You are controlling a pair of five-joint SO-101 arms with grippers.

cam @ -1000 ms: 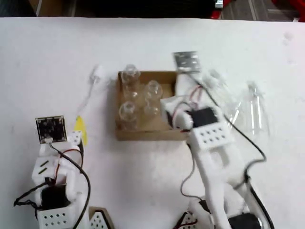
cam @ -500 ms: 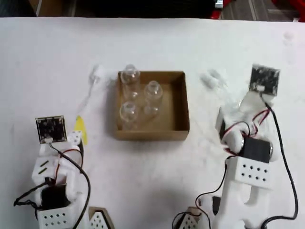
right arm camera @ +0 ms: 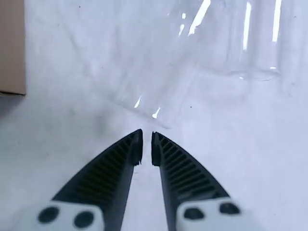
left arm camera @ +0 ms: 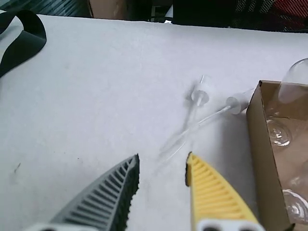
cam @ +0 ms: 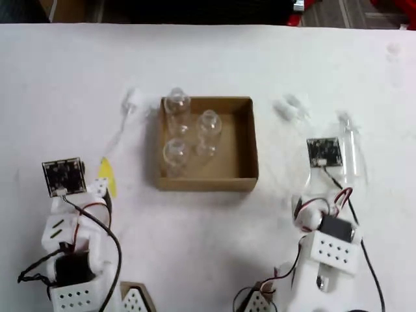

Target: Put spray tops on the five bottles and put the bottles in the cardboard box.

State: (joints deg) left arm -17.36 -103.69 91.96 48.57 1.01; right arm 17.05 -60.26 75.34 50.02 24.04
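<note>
My right gripper (right arm camera: 147, 147), jaws all but closed on nothing, faces a clear bottle (right arm camera: 166, 77) lying just beyond its tips, long axis running farther away.

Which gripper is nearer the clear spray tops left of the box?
Left. The left gripper is just short of the clear plastic spray tops, fingers open; the right gripper is right of the brown cardboard box, beside clear bottles.

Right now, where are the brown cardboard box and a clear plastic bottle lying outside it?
brown cardboard box (cam: 208, 184), high view, front wall.
clear plastic bottle (cam: 351, 156), high view, middle of its body.
</note>
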